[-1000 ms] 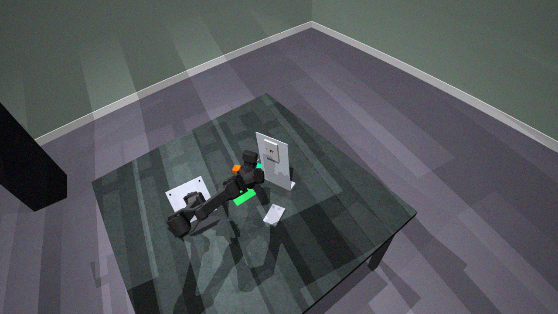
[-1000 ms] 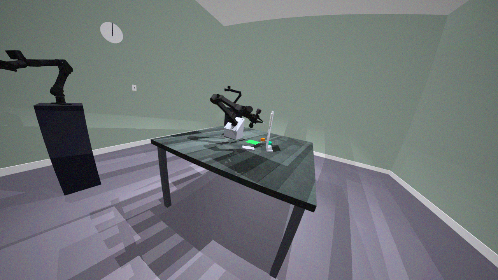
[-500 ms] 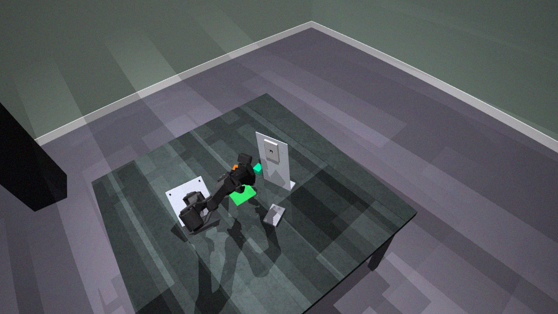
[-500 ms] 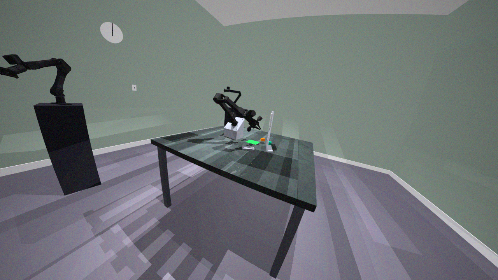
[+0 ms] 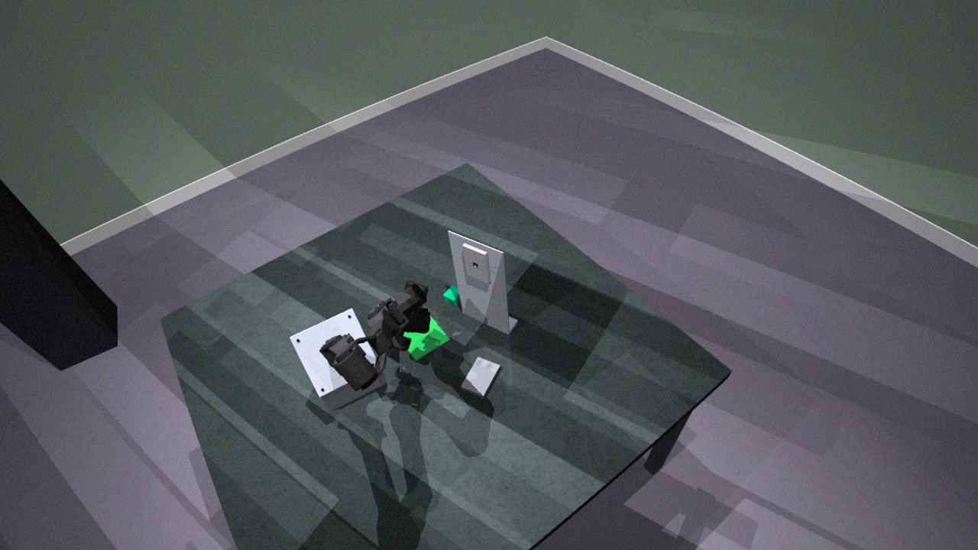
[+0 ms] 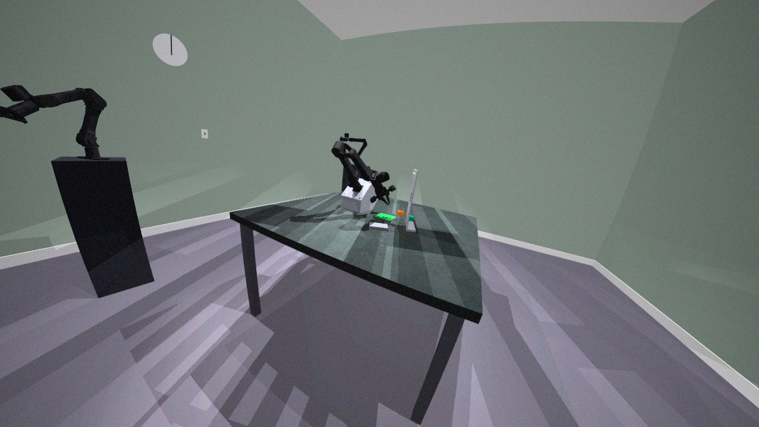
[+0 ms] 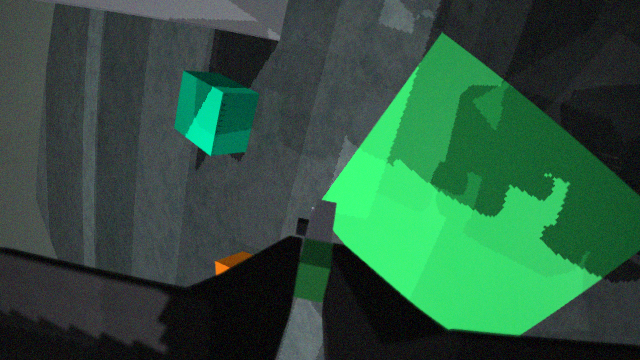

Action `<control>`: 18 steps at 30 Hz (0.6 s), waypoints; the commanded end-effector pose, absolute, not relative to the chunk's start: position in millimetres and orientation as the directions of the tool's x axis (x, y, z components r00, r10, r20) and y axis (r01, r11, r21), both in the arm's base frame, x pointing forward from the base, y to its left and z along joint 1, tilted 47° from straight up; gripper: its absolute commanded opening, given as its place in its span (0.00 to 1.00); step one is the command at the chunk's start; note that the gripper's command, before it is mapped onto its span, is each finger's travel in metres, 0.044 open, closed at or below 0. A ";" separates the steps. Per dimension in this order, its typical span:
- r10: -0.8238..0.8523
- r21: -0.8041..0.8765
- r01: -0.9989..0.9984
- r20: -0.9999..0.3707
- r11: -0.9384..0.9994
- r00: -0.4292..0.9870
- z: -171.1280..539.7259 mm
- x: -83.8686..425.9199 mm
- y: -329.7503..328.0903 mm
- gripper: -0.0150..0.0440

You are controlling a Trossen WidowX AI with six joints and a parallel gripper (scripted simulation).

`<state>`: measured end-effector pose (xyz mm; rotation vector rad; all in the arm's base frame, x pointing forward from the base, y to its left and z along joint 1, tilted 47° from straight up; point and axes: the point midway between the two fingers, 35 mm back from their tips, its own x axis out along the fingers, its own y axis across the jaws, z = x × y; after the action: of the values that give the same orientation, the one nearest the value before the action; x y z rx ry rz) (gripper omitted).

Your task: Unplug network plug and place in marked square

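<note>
My gripper [image 6: 388,203] [image 7: 314,255] is shut on the network plug [image 7: 322,217], a small piece with a green body and a grey end, pointing away from the fingers in the wrist view. The gripper is tilted down, above the table, between the arm's base and the panel. The bright green marked square [image 5: 435,336] [image 6: 384,216] [image 7: 395,250] lies flat, right of the fingertips in the wrist view. The upright white panel [image 5: 484,302] [image 6: 411,198] carries the socket [image 5: 475,264], whose dark opening shows no plug. The arm hides the plug in the top view.
A teal block [image 5: 450,295] [image 6: 411,218] [image 7: 215,120] stands by the panel's foot. An orange block [image 6: 399,213] [image 7: 223,267] lies near it. A flat white block [image 5: 482,376] [image 6: 379,226] lies beyond the square. The arm's white base [image 5: 309,355] [image 6: 355,205] is behind the gripper.
</note>
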<state>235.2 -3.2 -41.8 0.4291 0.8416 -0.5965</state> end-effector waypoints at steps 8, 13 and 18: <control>-0.364 0.080 0.661 -0.782 0.746 0.506 -49.6 226.2 -11.0 0.25; -0.364 0.080 0.662 -0.783 0.745 0.505 -52.4 227.0 -13.4 0.25; -0.364 0.080 0.662 -0.784 0.745 0.503 -55.2 227.7 -15.8 0.25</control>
<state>228.6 -14.3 -51.4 0.4036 0.8239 -0.6406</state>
